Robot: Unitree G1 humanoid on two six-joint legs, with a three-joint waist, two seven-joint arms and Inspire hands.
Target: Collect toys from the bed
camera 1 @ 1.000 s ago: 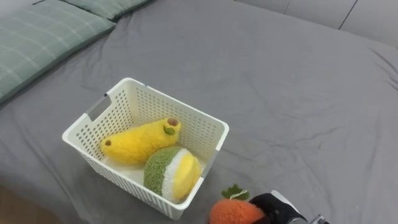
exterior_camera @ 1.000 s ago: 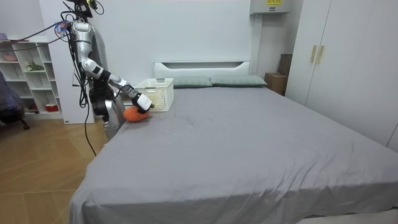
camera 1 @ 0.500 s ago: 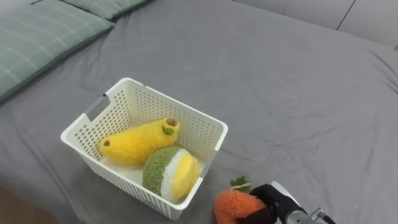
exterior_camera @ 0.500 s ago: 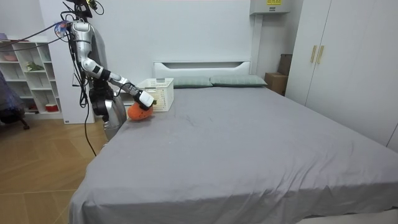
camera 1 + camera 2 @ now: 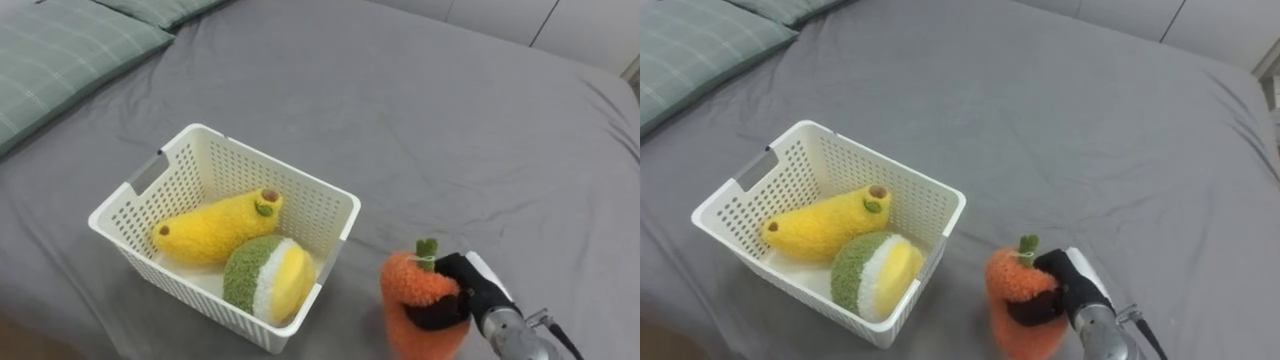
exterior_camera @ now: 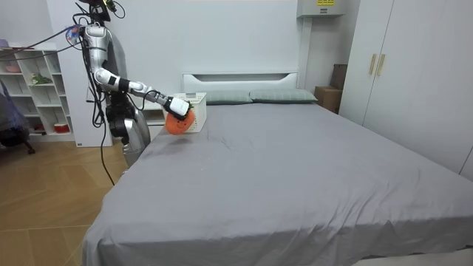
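The right hand [image 5: 468,296], at the lower right of the eye views, is clenched round an orange carrot [image 5: 418,303]. Its dark fingers wrap the toy's right side, and the green stalk points up. The carrot is held just right of the basket [image 5: 246,151], apart from its wall.

The white basket sits on the grey bed [image 5: 450,120], left of centre. A yellow banana [image 5: 210,228] lies in it along the far side. A green, white and yellow ball [image 5: 264,281] rests against it in the near right corner. A green checked pillow [image 5: 55,60] lies at the upper left.

In the room view the robot stands by the bed's side at the left, near the headboard [image 6: 240,77]. Its right arm reaches out over the cover, with the carrot beside the basket.
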